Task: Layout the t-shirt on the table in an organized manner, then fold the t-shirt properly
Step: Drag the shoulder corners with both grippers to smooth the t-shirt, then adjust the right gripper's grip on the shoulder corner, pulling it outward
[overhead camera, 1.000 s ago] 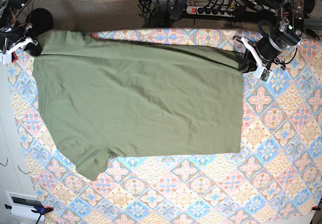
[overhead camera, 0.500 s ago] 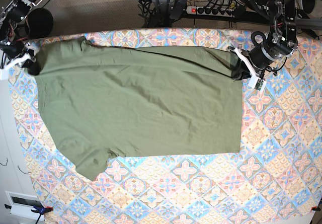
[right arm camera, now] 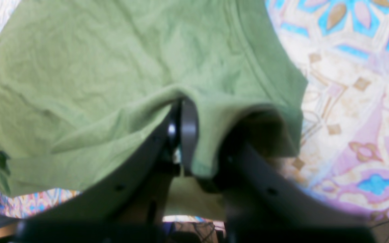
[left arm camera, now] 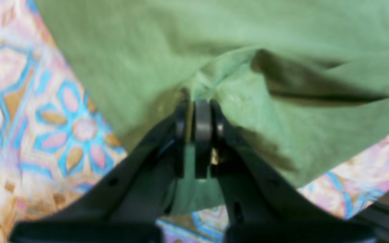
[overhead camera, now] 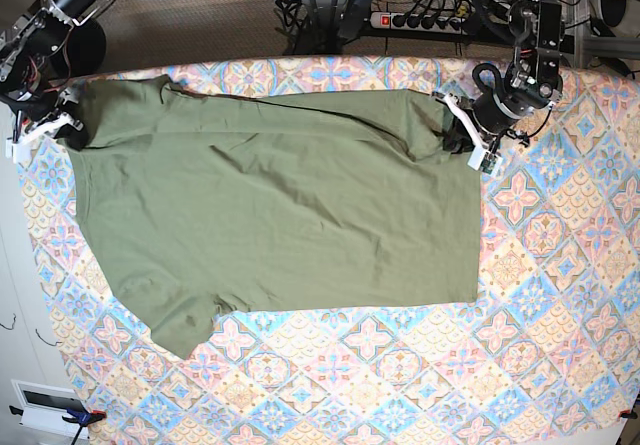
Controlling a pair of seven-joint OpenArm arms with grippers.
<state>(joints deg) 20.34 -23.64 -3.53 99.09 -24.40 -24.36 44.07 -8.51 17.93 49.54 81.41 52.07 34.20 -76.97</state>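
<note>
The olive-green t-shirt (overhead camera: pixel 270 205) lies spread over the table (overhead camera: pixel 560 295), one sleeve pointing to the near left. My left gripper (overhead camera: pixel 452 135) at the far right is shut on the shirt's far right corner; the left wrist view shows the black fingers (left arm camera: pixel 203 125) pinching a fold of the t-shirt (left arm camera: pixel 167 50). My right gripper (overhead camera: pixel 65 128) at the far left is shut on the shirt's far left corner. In the right wrist view the t-shirt (right arm camera: pixel 79 67) drapes over the closed fingers (right arm camera: pixel 187 131).
A power strip and cables (overhead camera: pixel 420 20) lie on the floor beyond the table's far edge. A white unit (overhead camera: pixel 45 405) stands by the table's near left corner. The patterned cloth lies bare to the right of and in front of the shirt.
Both grippers have carried the shirt's far corners a little inward. The far edge has slackened, with folds bunching near the right corner.
</note>
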